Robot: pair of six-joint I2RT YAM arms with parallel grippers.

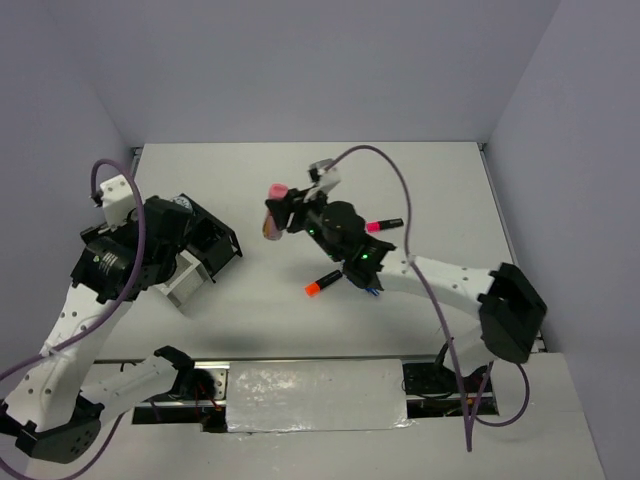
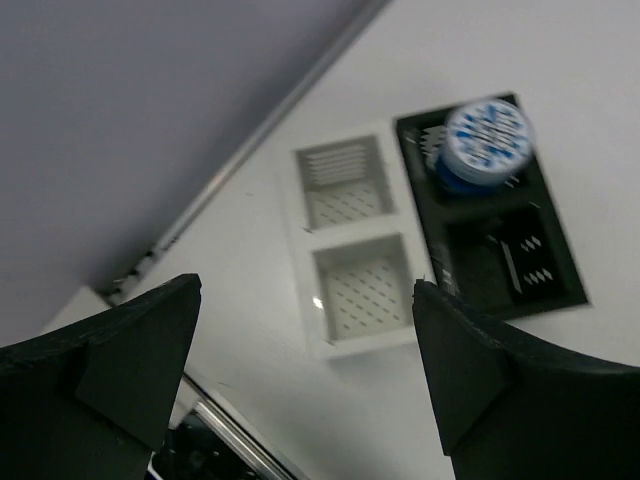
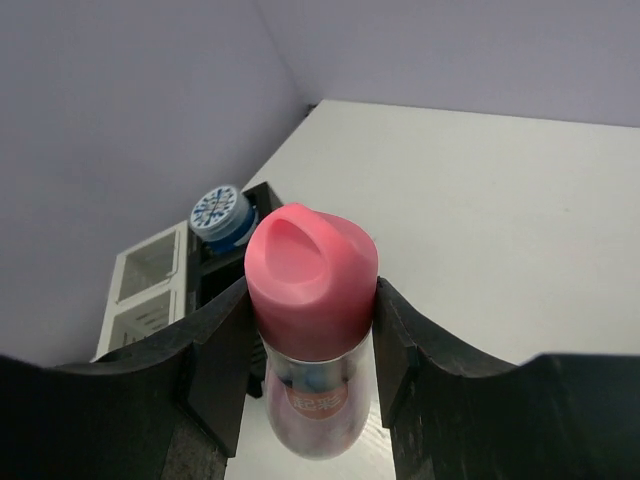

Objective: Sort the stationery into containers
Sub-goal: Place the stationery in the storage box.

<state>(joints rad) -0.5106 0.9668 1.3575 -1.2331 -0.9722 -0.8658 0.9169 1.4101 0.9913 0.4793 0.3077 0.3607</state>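
Observation:
My right gripper is shut on the pink-tan cylinder, which has a pink cap and a clear body, and holds it above the table to the right of the organizer. The organizer is a black box joined to a white-grey box. One blue-white roll sits in a black compartment; it also shows in the right wrist view. My left gripper is open and empty above the organizer. A pink-capped marker and an orange-capped marker lie on the table by the right arm.
The organizer stands at the table's left, partly under the left arm. Grey walls close in the table on three sides. A purple cable loops over each arm. A small blue item lies under the right arm.

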